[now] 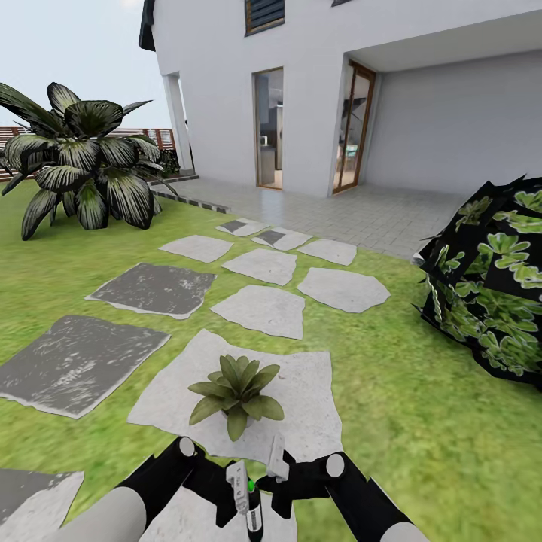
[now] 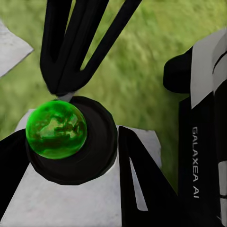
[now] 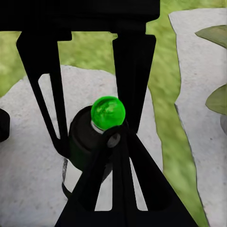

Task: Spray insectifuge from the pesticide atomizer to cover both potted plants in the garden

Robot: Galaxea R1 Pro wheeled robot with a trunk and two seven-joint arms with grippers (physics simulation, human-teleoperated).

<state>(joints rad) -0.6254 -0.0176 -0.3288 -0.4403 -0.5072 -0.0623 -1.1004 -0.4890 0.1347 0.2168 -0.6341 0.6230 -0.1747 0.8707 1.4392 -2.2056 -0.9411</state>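
Both arms reach forward low, converging. Left gripper clamps the pesticide atomizer upright over the near stepping stone; right gripper just beside, closure unclear. Potted plant just beyond.

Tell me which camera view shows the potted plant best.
The head view: the potted plant shows whole there, a green rosette on a pale stepping stone just ahead of both grippers. The right wrist view catches only a few leaf tips at its edge. The left wrist view shows grass and stone.
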